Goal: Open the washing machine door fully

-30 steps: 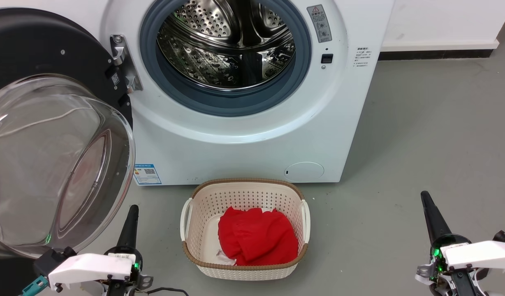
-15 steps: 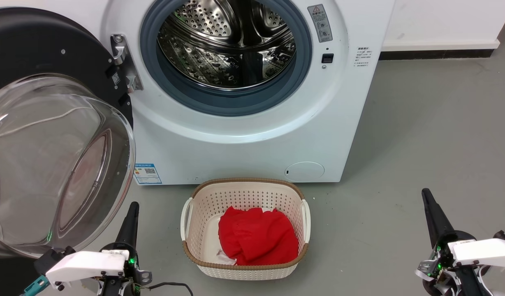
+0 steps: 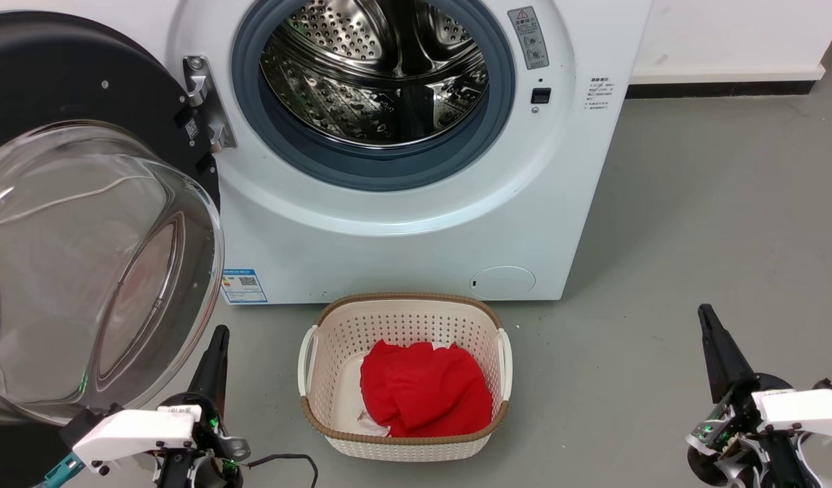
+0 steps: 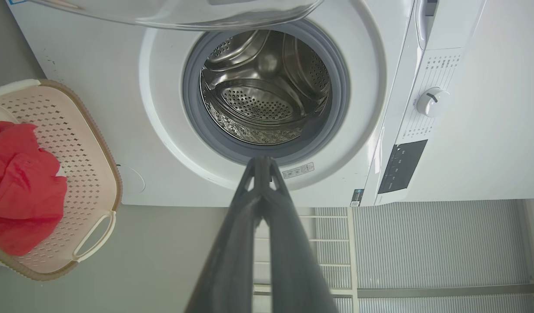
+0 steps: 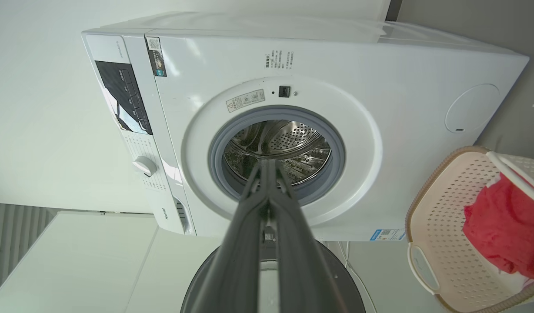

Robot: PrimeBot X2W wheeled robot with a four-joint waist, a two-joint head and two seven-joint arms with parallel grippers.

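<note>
The white washing machine [image 3: 402, 237] stands with its steel drum exposed. The washing machine door [image 3: 64, 74], a black disc with a clear glass bowl [image 3: 84, 271], is swung out to the left on its hinge. My left gripper [image 3: 219, 332] is shut and empty, just right of the bowl's lower rim and apart from it. In the left wrist view my left gripper [image 4: 261, 160] points at the drum mouth, with the bowl [image 4: 184, 13] along the top edge. My right gripper [image 3: 704, 312] is shut and empty over the floor at the lower right. In the right wrist view my right gripper [image 5: 269, 163] faces the drum, with the door [image 5: 343, 282] below it.
A cream laundry basket [image 3: 402, 301] holding a red cloth [image 3: 423, 393] sits on the grey floor before the machine, between my grippers. Bare floor [image 3: 694, 203] spreads to the right of the machine. A white wall with a dark skirting runs behind.
Both grippers have drifted slightly, their fingertips a little higher in the head view and their wrists too. The door and the basket stand as before.
</note>
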